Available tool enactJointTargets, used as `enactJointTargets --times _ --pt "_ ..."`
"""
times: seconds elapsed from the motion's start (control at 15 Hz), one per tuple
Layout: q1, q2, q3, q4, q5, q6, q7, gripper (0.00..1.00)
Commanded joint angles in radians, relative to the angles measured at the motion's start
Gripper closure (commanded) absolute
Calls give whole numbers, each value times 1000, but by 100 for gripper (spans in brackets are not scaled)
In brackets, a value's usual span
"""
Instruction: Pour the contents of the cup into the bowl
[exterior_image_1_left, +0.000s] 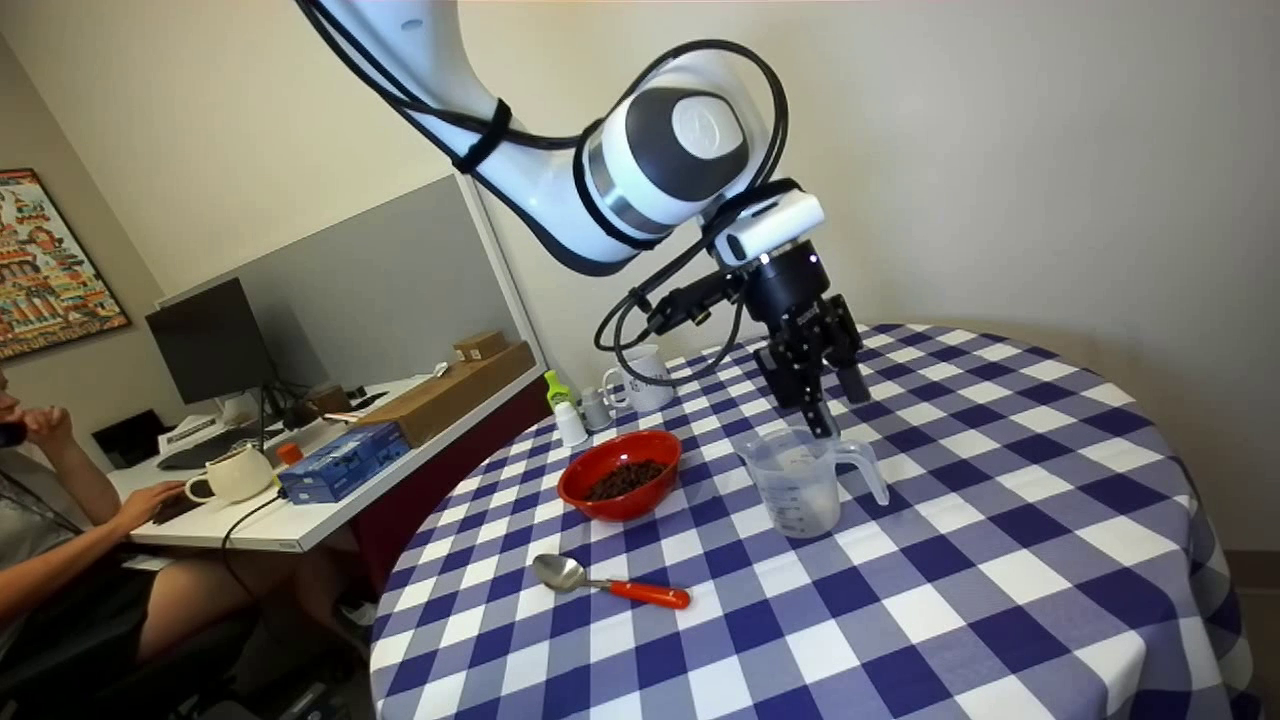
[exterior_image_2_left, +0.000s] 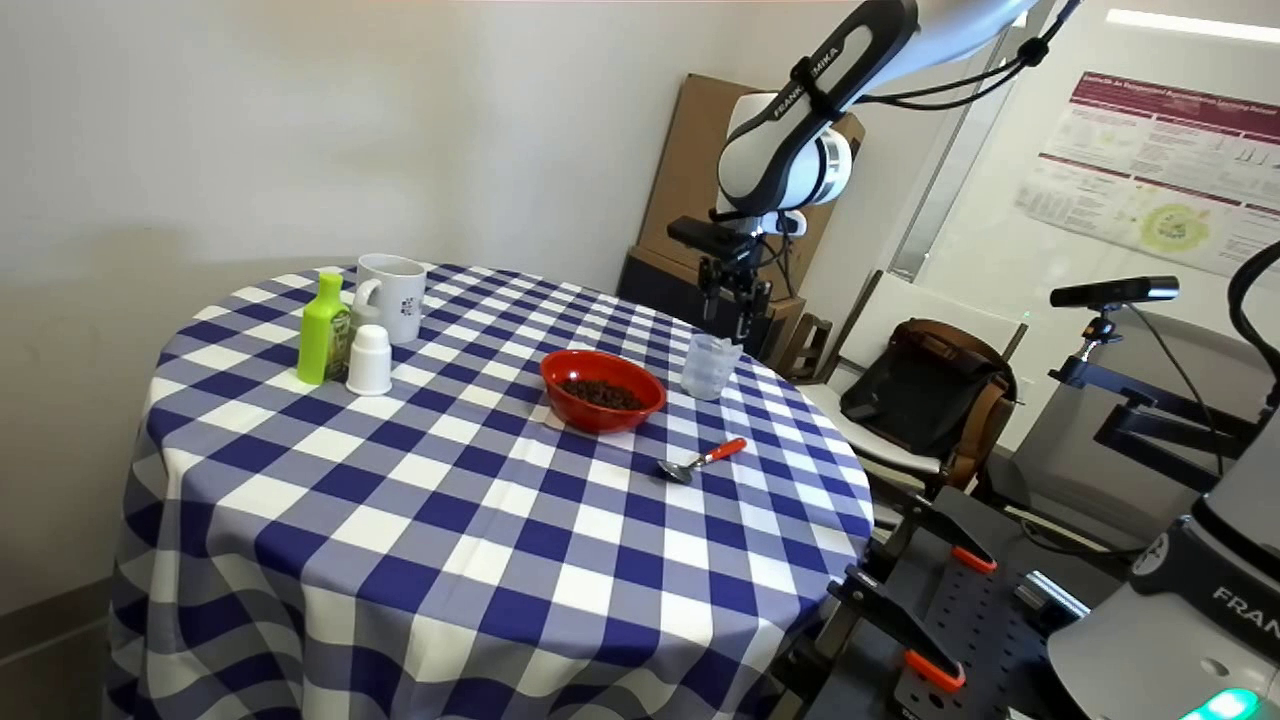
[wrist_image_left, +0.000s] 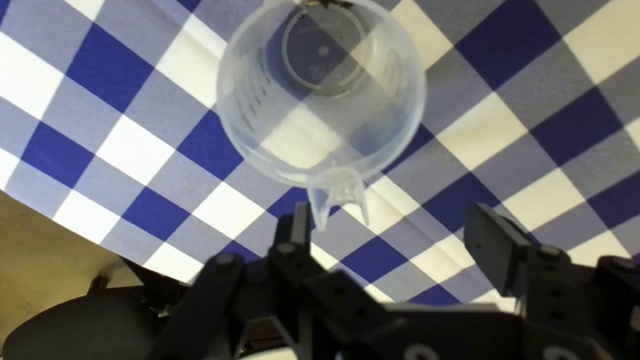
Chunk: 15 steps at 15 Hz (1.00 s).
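The cup is a clear see-through measuring cup (exterior_image_1_left: 795, 485) with a handle, standing upright on the checked tablecloth. It also shows in an exterior view (exterior_image_2_left: 708, 367) and from above in the wrist view (wrist_image_left: 320, 115). A few dark bits show near its far inner edge; its floor looks mostly bare. The red bowl (exterior_image_1_left: 620, 475) holds dark brown bits; it stands beside the cup (exterior_image_2_left: 603, 390) and is out of the wrist view. My gripper (wrist_image_left: 390, 220) is open and empty just above the cup's handle side (exterior_image_1_left: 840, 408). In the wrist view the handle lies close to the left finger.
A spoon with a red-orange handle (exterior_image_1_left: 650, 595) lies in front of the bowl. A white mug (exterior_image_1_left: 645, 380), a green bottle (exterior_image_2_left: 322, 330) and a white shaker (exterior_image_2_left: 370, 360) stand beyond the bowl. The round table's edge (wrist_image_left: 100, 245) shows in the wrist view.
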Motion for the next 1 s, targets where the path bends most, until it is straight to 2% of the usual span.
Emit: enactJointTargets --times 0.0,0.2,0.53,0.93 --pt "-12 -156 49 -47 17 15 -134 0" --pt "15 -280 81 -79 -8 -27 -241 0" --pt "45 -454 193 -169 22 -68 -411 0" --pt "86 -653 327 -391 125 -49 -629 0"
